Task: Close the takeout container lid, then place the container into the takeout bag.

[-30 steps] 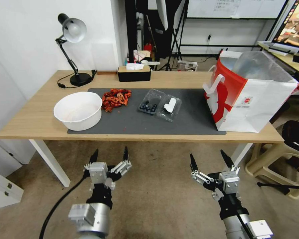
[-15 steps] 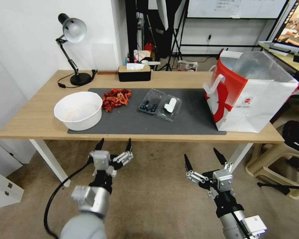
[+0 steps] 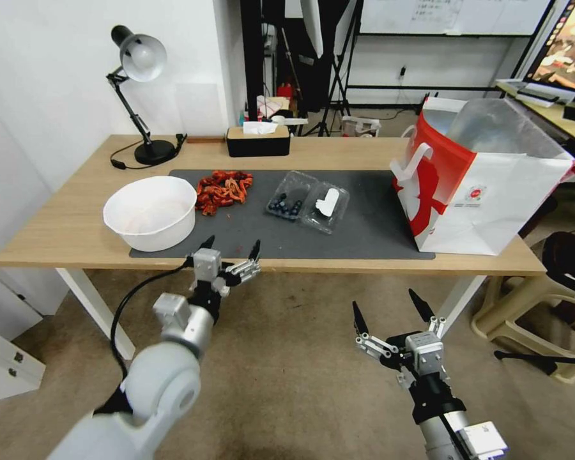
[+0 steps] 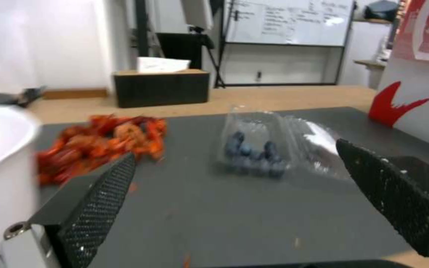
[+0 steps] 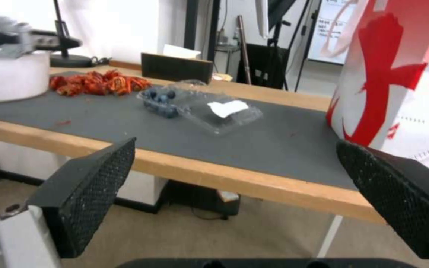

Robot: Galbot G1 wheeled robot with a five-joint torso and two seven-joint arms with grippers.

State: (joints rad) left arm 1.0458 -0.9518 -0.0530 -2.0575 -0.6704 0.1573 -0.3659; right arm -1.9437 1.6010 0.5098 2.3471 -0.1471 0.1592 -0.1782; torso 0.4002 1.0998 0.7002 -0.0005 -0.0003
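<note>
Takeout container point(image 3: 292, 195) lies open, lid point(image 3: 326, 207) splayed toward takeout bag point(image 3: 485, 185).

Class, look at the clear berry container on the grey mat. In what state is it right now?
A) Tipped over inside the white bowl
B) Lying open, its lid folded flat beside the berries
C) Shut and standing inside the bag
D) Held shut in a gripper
B: the takeout container lies open on the mat, its labelled lid flat beside the berries, untouched by either gripper.

Probably studio: whiteboard point(image 3: 450, 16), light stands point(image 3: 338, 64).
</note>
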